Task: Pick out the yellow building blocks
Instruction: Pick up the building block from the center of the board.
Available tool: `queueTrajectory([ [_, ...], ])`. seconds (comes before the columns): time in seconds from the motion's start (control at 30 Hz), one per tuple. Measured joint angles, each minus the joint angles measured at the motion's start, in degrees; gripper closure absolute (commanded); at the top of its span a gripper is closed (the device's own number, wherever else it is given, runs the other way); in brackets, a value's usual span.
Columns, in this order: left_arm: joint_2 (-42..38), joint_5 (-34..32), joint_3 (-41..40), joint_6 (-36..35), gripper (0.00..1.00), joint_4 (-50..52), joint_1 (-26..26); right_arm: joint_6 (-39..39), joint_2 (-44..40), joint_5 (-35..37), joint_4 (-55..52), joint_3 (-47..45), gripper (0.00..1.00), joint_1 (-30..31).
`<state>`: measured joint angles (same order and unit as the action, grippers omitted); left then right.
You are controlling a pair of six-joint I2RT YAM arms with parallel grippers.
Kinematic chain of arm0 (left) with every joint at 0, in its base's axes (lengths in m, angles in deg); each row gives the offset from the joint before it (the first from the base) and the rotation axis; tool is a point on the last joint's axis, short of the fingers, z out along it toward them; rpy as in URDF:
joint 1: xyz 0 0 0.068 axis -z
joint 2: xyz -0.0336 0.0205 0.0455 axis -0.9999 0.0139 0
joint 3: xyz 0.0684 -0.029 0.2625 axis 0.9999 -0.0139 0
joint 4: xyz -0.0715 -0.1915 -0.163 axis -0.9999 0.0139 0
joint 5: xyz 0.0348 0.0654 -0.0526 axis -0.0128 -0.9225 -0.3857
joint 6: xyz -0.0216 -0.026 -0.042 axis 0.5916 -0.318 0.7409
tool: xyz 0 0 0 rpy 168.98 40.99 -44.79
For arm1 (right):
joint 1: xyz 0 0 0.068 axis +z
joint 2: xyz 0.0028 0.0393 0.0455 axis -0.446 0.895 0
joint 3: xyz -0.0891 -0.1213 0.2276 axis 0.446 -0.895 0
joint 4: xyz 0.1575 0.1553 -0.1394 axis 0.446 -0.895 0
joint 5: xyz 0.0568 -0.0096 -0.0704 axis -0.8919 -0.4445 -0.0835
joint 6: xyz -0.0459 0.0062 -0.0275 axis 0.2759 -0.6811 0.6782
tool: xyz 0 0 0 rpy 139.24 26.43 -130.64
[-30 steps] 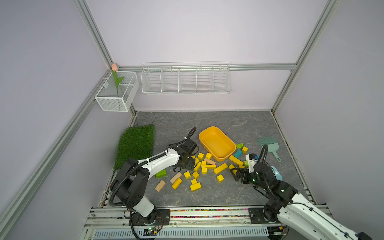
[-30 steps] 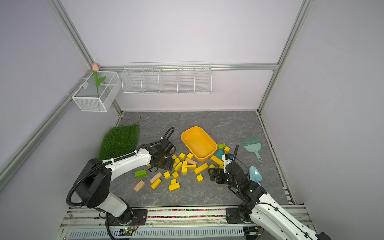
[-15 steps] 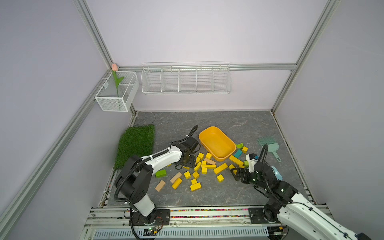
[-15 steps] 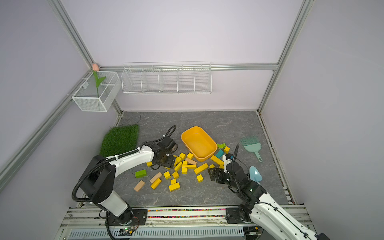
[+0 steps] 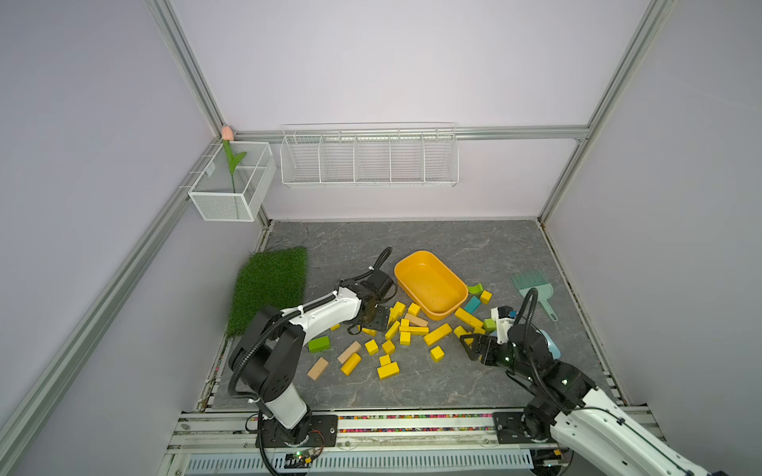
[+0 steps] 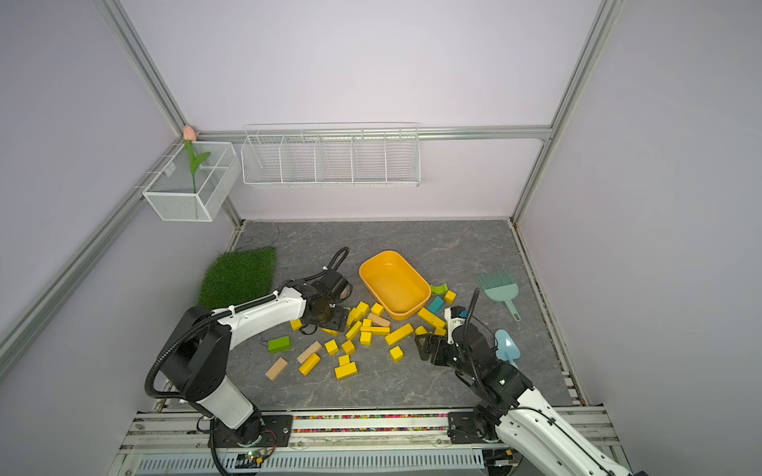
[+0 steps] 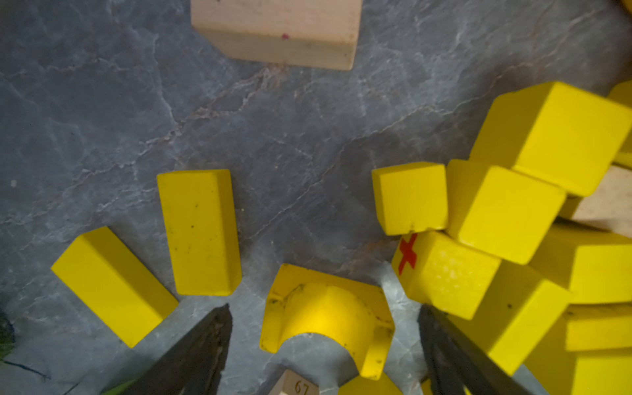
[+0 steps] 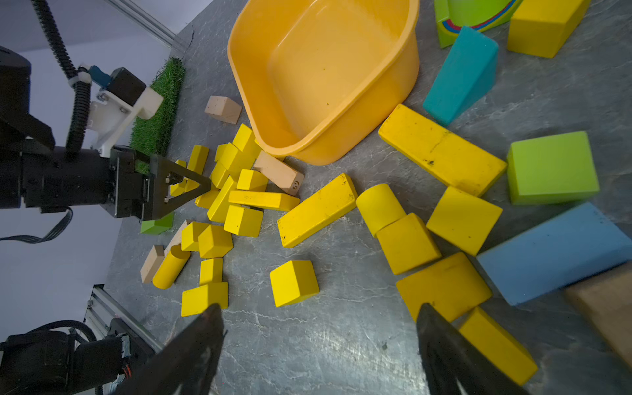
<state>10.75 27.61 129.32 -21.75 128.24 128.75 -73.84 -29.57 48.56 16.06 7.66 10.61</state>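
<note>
Yellow arch block (image 7: 328,297) — hollow toward wide-spread left hand (image 7: 323,309).

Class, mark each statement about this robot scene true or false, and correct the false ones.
1. The orange tub holds no blocks. True.
2. The left gripper grips a green block. False: its jaws stand open, with a yellow arch block showing between them.
3. The right gripper is open and empty. True.
4. The teal scoop lies inside the tub. False: it lies on the floor, apart from the tub.
</note>
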Motion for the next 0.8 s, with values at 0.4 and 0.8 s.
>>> queueTrajectory([
  [0.4, -2.3, 0.7, -2.7, 1.4, 0.14, -0.2, -0.1, 0.0, 0.1, 0.0, -0.1, 0.0, 0.11, -0.2],
  [0.8, 0.8, 2.0, -2.7, 1.3, 0.21, -1.7, -1.7, 0.0, -0.4, 0.0, -0.1, 0.0, 0.11, -0.3],
])
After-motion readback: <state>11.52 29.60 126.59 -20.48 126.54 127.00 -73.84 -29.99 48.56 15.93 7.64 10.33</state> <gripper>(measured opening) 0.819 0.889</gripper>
